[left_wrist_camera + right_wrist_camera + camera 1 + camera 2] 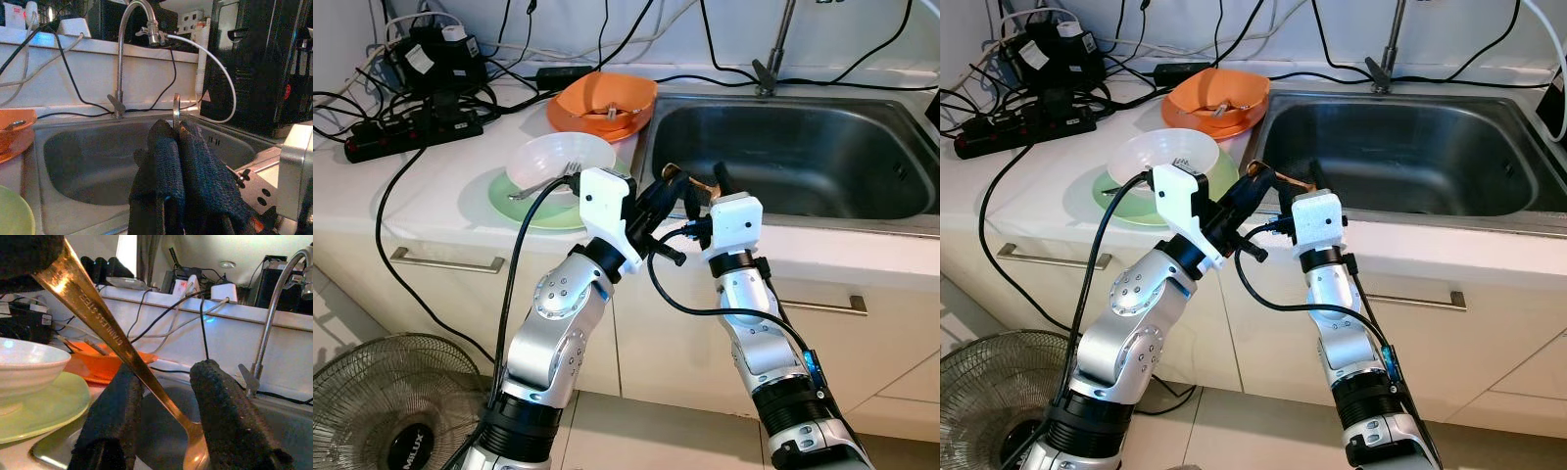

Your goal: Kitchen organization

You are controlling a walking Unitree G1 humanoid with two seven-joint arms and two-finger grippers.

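Observation:
A gold-coloured stainless steel spoon (117,340) hangs slanted over the near left corner of the steel sink (803,147). My left gripper (176,128) is shut on its handle, whose thin edge sticks up above the fingertips. My right gripper (166,374) is open, one finger (110,421) on each side of the spoon's neck, the near one close to it. From the head, both grippers meet at the counter's front edge, with the spoon (703,182) between them.
A white bowl (558,159) with a fork in it sits on a green plate (499,201). Stacked orange bowls (602,103) stand behind it beside the sink. The faucet (773,49) rises at the back. A power strip (411,132) and cables crowd the back left. A fan (401,401) stands on the floor.

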